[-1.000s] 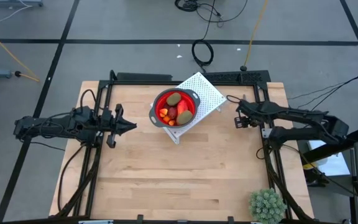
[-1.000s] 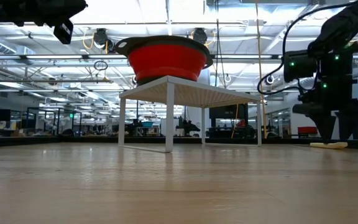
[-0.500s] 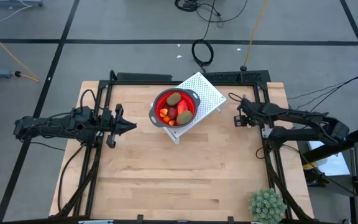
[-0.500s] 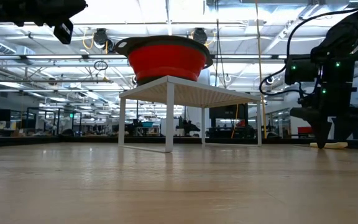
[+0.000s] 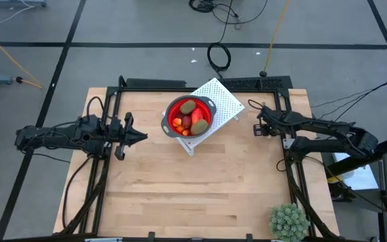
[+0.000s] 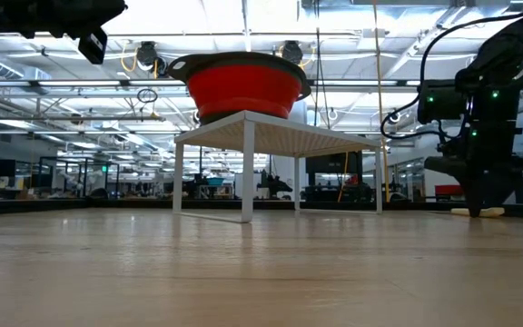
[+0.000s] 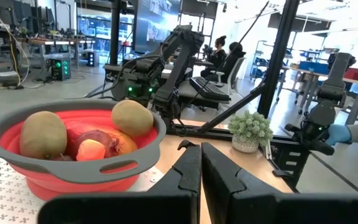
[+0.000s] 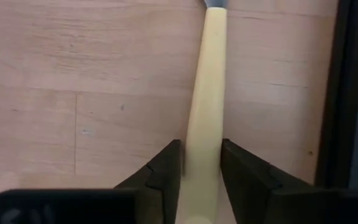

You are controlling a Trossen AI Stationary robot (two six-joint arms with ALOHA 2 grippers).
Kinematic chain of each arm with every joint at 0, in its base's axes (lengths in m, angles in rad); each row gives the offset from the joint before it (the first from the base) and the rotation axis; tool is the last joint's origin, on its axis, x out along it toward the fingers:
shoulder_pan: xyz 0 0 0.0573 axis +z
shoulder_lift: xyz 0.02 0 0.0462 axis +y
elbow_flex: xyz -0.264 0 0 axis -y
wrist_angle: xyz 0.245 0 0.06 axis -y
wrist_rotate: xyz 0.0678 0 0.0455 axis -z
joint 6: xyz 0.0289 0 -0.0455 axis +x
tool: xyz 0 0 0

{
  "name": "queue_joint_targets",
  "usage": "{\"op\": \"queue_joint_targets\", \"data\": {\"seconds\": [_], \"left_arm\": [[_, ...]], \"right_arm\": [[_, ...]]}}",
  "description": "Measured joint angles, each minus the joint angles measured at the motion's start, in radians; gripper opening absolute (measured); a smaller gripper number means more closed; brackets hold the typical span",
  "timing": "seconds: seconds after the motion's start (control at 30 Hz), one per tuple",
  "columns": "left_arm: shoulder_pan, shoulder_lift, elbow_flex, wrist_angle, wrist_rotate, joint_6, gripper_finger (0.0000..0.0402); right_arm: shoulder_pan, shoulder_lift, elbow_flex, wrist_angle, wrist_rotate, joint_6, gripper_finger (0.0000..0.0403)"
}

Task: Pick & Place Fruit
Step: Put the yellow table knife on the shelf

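The fruit lies in a red bowl with a grey rim (image 5: 189, 115) on a white perforated stand (image 5: 224, 101) at the table's far middle: two brown-green ovals (image 7: 42, 134) (image 7: 132, 117), a dark red piece (image 7: 104, 142) and an orange bit (image 7: 91, 149). My left gripper (image 5: 143, 136) hovers shut, left of the bowl and above table height. My right gripper (image 5: 259, 123) is down at the far right of the table, over a long pale yellow piece (image 8: 207, 74) that lies flat on the wood and has a grey end (image 8: 215, 3). My right gripper has the pale yellow piece between its two fingers (image 8: 166, 168), one against each long side (image 8: 194, 155). The fingers come from above, pointing down, and lie across the piece. The piece lies on the table (image 6: 481, 213).
A spiky green plant (image 5: 289, 222) stands at the near right corner. Black frame rails (image 5: 281, 84) run along the far edge and beside the right gripper. The stand's legs (image 6: 246, 168) lift the bowl off the wood. A gloved hand (image 7: 353, 134) shows beyond the table.
My right gripper has come down onto the yellow piece; in the low view its fingers stand closer together than a second ago. The piece has stayed on the table.
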Motion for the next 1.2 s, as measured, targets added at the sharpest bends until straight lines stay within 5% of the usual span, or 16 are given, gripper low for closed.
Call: {"op": "queue_joint_targets", "data": {"seconds": [0.23, 1.2], "left_arm": [[0.0, 0.0, 0.0, 0.0, 0.001, 0.023, 0.001], [0.0, 0.0, 0.0, -0.001, 0.002, 0.048, 0.001]], "right_arm": [[0.0, 0.001, -0.001, -0.002, -0.006, 0.001, 0.0067], [0.002, -0.012, 0.294, -0.309, 0.018, -0.055, 0.0069]]}}
